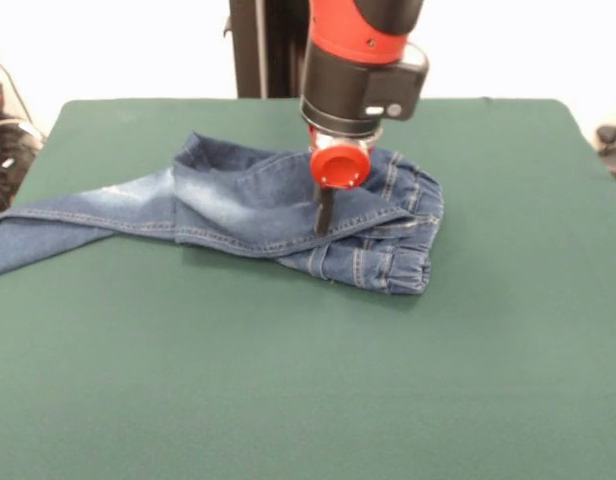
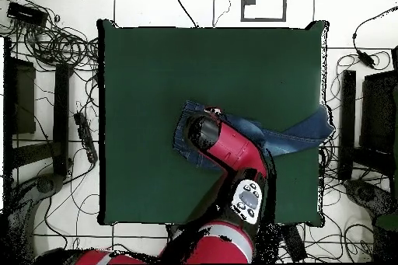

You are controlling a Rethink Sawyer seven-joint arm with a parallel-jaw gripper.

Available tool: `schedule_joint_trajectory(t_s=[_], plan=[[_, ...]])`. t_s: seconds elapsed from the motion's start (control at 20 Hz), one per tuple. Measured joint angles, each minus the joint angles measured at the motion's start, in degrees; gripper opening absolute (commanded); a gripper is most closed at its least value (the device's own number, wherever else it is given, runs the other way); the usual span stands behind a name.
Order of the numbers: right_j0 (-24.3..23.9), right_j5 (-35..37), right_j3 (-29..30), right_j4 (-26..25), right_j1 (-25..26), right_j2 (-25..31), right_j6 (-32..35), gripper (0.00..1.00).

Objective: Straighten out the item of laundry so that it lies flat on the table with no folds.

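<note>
fingers (image 1: 324, 228) planted on bunched jeans (image 1: 248, 200)

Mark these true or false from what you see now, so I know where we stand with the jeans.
1. The jeans lie flat with no folds. False: they are bunched and folded over near the waistband.
2. The pincer is down on the jeans. True.
3. One leg reaches the table edge. True: it runs off the front view's left side.
4. The jeans are red. False: blue denim.
5. The arm is drawn back off the table. False: it extends over the jeans.
</note>
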Motion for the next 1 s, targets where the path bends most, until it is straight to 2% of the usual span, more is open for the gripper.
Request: schedule_joint_trajectory(t_s=[0.05, 0.1, 0.5, 0.75, 1.0], plan=[[-0.3, -0.5, 0.3, 0.0, 0.0, 0.4, 0.0, 1.0], [-0.6, -1.2, 0.7, 0.0, 0.0, 0.7, 0.0, 0.0], [-2.1, -1.4, 2.6, -1.2, -1.6, 1.5, 0.0, 0.0], [-4.1, -0.4, 4.7, -3.6, -6.0, 1.7, 0.0, 0.0], [-8.8, 3.1, 8.4, -9.2, -14.9, 2.0, 0.0, 0.0]])
